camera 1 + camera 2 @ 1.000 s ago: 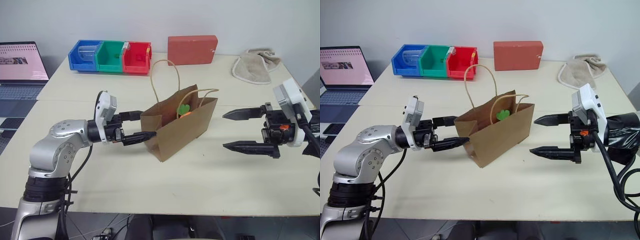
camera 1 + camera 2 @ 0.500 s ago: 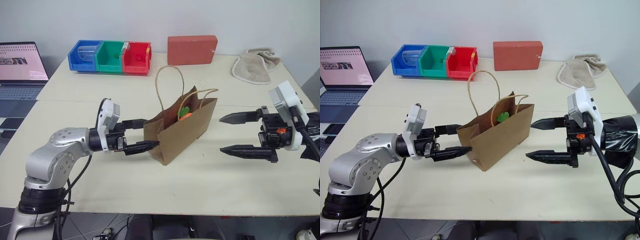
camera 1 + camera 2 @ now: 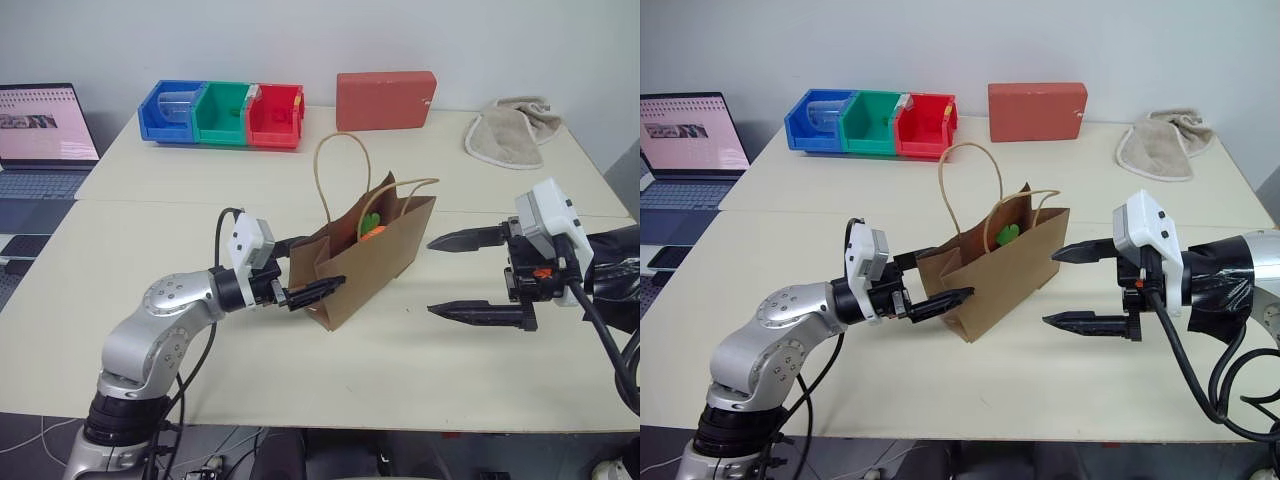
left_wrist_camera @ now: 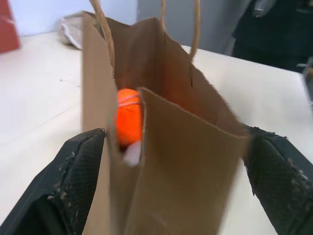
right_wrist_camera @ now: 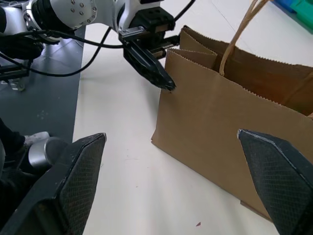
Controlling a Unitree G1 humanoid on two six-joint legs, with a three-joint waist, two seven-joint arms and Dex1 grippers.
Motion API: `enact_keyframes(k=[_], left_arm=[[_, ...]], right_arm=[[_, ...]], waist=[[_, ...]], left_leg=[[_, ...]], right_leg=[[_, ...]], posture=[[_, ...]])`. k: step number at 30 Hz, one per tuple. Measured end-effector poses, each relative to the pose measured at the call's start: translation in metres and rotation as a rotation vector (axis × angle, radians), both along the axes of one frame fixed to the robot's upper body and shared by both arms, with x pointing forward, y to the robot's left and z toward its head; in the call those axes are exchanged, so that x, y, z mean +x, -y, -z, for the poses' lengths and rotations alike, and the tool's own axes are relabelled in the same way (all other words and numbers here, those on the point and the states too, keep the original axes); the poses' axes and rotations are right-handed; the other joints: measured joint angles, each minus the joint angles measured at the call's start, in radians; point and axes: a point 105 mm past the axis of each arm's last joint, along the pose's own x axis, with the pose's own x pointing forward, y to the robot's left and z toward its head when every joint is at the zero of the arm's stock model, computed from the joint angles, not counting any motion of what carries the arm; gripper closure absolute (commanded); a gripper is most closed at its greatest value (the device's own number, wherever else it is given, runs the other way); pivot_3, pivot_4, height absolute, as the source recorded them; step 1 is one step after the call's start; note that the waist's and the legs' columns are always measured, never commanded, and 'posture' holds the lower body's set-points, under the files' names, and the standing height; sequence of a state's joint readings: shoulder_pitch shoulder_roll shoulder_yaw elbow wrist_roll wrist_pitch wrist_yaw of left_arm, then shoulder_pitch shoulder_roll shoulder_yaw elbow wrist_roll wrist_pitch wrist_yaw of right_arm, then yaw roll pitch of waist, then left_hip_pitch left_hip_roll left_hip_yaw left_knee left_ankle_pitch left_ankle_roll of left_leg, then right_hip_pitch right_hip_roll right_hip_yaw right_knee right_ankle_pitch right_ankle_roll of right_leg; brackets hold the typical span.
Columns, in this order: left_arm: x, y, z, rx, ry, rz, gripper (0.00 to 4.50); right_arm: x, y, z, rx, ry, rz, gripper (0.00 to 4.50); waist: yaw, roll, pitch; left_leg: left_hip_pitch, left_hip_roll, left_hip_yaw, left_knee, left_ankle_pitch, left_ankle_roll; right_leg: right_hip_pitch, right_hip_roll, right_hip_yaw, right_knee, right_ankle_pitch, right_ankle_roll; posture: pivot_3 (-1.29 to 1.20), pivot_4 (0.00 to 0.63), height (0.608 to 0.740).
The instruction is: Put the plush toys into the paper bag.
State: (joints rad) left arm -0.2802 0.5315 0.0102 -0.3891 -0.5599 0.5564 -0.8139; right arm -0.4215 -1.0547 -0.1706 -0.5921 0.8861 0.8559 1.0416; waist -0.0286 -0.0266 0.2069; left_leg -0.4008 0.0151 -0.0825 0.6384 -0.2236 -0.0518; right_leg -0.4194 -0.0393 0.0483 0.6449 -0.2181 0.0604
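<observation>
The brown paper bag [image 3: 372, 258] stands upright in the middle of the table, mouth open and both loop handles raised. Inside it lies the orange carrot plush toy [image 4: 128, 117], its green leaves [image 3: 370, 220] showing at the rim. A scrap of white [image 4: 132, 152] lies under the carrot; I cannot tell what it is. My left gripper [image 3: 318, 266] is open and straddles the bag's near-left end, one finger [image 4: 80, 166] on each side of the paper. My right gripper [image 3: 432, 276] is open and empty, just right of the bag and pointing at it.
At the table's far edge stand a row of blue, green and red bins [image 3: 220, 113], a red box [image 3: 385, 98] and a beige cloth [image 3: 510, 130]. A laptop [image 3: 40, 135] sits off the left side. Bare tabletop lies in front of the bag.
My left gripper slid right and slightly down along the bag's end, and that end of the bag shifted right with it. The right gripper stays open beside the bag.
</observation>
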Motion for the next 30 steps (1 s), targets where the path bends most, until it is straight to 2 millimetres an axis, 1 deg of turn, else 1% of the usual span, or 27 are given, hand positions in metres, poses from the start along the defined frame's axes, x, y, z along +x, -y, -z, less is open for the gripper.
enact_keyframes(k=[1,4,6,9,11,12,13,14,16,17,21,24,27,30], left_arm=[[0.001,0.001,0.0,-0.009,0.004,-0.016,0.05],[0.003,0.002,0.004,-0.017,0.021,-0.044,0.6],[0.0,0.003,0.009,-0.014,0.015,-0.04,1.26],[-0.001,0.003,0.011,-0.014,0.011,-0.036,2.09],[0.0,0.002,0.013,-0.003,0.016,-0.038,2.81],[0.0,0.001,0.014,0.0,0.017,-0.036,3.02],[0.0,0.001,0.014,0.003,0.016,-0.035,3.4],[0.001,0.001,0.016,0.006,0.013,-0.036,3.62],[0.004,0.001,0.019,0.012,0.007,-0.042,4.31],[0.005,0.0,0.019,0.012,0.008,-0.045,4.48],[0.011,-0.002,0.018,0.018,0.018,-0.037,4.48],[0.014,-0.005,0.017,0.035,0.022,-0.006,4.48],[0.02,-0.008,0.009,0.06,0.025,0.076,4.48],[0.026,-0.007,-0.001,0.06,0.031,0.148,4.48]], right_arm=[[0.0,0.0,0.002,0.002,-0.005,0.0,0.0],[-0.001,-0.001,0.002,0.004,-0.003,-0.009,0.0],[-0.001,-0.002,0.002,0.006,0.001,-0.012,0.0],[-0.001,-0.003,0.003,0.003,0.003,-0.017,0.0],[-0.001,-0.004,0.004,0.004,0.008,-0.024,0.0],[0.0,-0.004,0.005,0.003,0.013,-0.024,0.0],[0.0,-0.005,0.005,0.004,0.015,-0.024,0.0],[0.001,-0.005,0.005,0.004,0.021,-0.023,0.0],[0.002,-0.005,0.004,0.004,0.039,-0.021,0.0],[0.002,-0.005,0.004,0.008,0.043,-0.022,0.0],[0.006,-0.005,0.005,0.022,0.094,-0.004,0.0],[0.01,-0.003,0.01,0.028,0.138,0.032,0.0],[0.009,0.003,0.014,0.022,0.15,0.077,0.0],[0.007,0.013,0.007,0.012,0.185,0.124,0.0]], waist=[[0.0,0.0,0.0],[-0.001,0.0,0.0],[-0.001,0.0,0.0],[0.0,0.0,0.0],[0.0,0.0,0.0],[0.0,0.0,0.0],[0.0,0.0,0.0],[0.0,0.0,0.0],[0.0,0.0,0.0],[0.0,0.0,0.0],[0.0,0.0,0.0],[0.0,0.0,0.0],[0.001,0.0,0.0],[0.002,0.0,0.0]], left_leg=[[0.0,0.0,0.0,0.0,0.0,0.0],[0.0,0.0,0.0,0.001,0.0,0.0],[0.0,0.0,0.0,0.001,0.0,0.0],[0.0,0.0,0.0,0.001,0.0,0.0],[0.0,0.0,0.0,0.001,0.0,0.0],[0.0,0.0,0.0,0.001,0.0,0.0],[0.0,0.0,0.0,0.001,0.0,0.0],[0.0,0.0,0.0,0.001,0.0,0.0],[0.0,0.0,0.0,0.001,0.0,0.0],[0.0,0.0,0.0,0.001,0.0,0.0],[0.0,0.0,0.0,0.002,0.0,0.0],[0.0,0.0,0.0,0.002,0.0,0.0],[0.0,0.0,0.0,0.002,0.0,0.0],[-0.001,-0.001,0.0,0.002,0.0,0.0]], right_leg=[[0.0,0.0,0.0,0.0,0.0,0.0],[0.0,0.0,0.0,0.0,0.0,0.0],[0.0,0.0,0.0,0.0,0.0,0.0],[0.0,0.0,0.0,0.0,0.0,-0.001],[0.0,0.0,0.0,0.0,-0.001,-0.001],[0.0,0.0,0.0,0.0,-0.001,-0.001],[0.0,0.0,0.0,0.0,-0.001,-0.002],[0.0,0.0,0.0,0.0,-0.001,-0.002],[0.0,0.0,0.0,0.0,-0.001,-0.001],[0.0,0.0,0.0,0.0,-0.001,-0.001],[0.0,0.0,0.0,0.0,0.0,-0.001],[0.0,0.0,0.0,0.001,0.0,0.0],[0.0,0.0,0.0,0.001,0.0,-0.001],[0.001,0.0,0.0,0.0,0.0,0.0]], posture=[[0.0,0.15,0.74],[0.0,0.15,0.74],[0.0,0.15,0.74],[0.0,0.15,0.74],[0.0,0.15,0.74],[0.0,0.15,0.74],[0.0,0.15,0.74],[0.0,0.15,0.74],[0.0,0.15,0.74],[0.0,0.15,0.74],[0.0,0.15,0.74],[0.0,0.15,0.74],[0.0,0.15,0.74],[0.0,0.15,0.74]])
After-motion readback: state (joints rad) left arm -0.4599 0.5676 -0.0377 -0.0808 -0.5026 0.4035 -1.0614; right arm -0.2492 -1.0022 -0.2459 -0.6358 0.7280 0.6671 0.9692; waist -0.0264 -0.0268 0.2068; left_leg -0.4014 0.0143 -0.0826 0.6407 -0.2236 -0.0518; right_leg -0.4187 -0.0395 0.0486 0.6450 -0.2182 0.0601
